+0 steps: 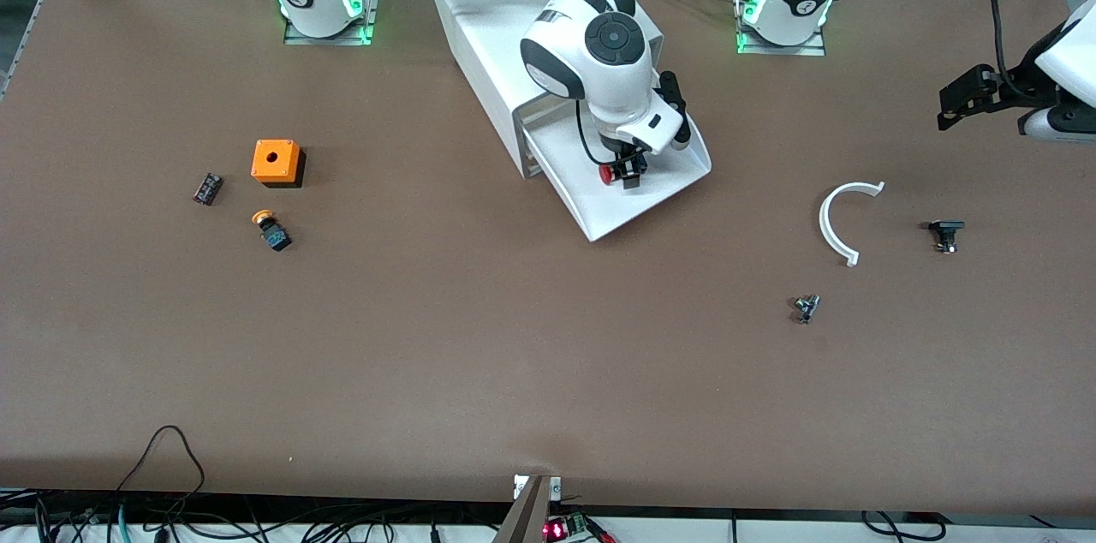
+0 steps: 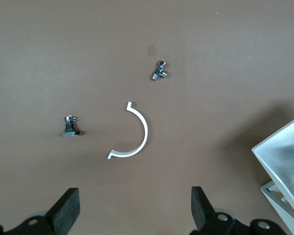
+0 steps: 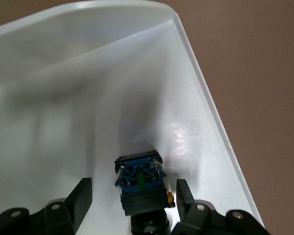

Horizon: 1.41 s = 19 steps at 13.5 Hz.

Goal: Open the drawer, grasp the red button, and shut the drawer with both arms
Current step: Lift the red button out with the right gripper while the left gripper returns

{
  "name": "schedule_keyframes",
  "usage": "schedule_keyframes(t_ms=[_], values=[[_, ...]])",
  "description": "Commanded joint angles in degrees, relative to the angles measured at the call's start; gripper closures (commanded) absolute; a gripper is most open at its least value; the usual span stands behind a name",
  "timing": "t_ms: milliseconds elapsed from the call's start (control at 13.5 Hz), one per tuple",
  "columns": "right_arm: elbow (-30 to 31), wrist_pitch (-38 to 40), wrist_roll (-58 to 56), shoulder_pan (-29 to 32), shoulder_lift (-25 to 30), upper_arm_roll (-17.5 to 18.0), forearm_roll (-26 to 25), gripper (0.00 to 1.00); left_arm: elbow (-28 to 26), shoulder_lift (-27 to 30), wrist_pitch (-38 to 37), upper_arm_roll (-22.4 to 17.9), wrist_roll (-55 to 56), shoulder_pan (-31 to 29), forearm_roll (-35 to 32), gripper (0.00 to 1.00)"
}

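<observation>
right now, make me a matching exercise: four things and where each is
1 button
2 orange box
3 white arc
4 left gripper

a on the table, toward the left arm's end
b in the drawer, between the right gripper's open jaws
c waiting over the table, jaws open
d on the table, toward the right arm's end

Pairs: 1-b, 2-d, 3-a, 4-c

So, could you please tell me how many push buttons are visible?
2: the red-capped button in the open drawer under the right gripper; the orange-capped button near the orange box.
</observation>
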<state>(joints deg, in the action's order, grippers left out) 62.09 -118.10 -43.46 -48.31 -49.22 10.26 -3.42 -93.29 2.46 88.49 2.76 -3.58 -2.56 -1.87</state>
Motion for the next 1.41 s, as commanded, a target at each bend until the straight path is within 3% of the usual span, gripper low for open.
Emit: schedule_keyframes(t_ms=[0, 148, 444, 889, 1111, 1333], values=[[-2.3, -0.1, -0.4, -1.0, -1.3, -0.9, -0.9, 0.47, 0.9, -0.1, -0.8, -0.4, 0.3, 0.2, 0.7, 0.00], [-2.3, -0.1, -1.5, -1.0, -1.3, -0.9, -0.9, 0.58, 0.9, -0.1, -0.9, -0.4, 0.3, 0.2, 0.7, 0.00], [-2.3, 0.1, -1.5, -1.1, -1.1, -0.9, -0.9, 0.70, 0.9, -0.3, -0.7, -0.4, -0.1, 0.2, 0.7, 0.00], [-2.0, 2.2, -0.9, 2.9, 7.4, -0.4, -0.2, 0.74, 0.7, -1.0, 3.0, -0.5, -0.2, 0.2, 0.4, 0.00], [-1.3, 2.5, 2.3, 7.6, 10.4, -0.6, 3.9, 0.74, -0.1, -1.7, 4.9, 0.1, 0.1, 0.2, -0.1, 0.00], [3.1, 2.4, 6.0, 13.3, 13.9, -0.7, 5.0, 0.74, -2.5, -2.2, 8.8, 1.2, 4.5, 0.3, 0.8, 0.00]])
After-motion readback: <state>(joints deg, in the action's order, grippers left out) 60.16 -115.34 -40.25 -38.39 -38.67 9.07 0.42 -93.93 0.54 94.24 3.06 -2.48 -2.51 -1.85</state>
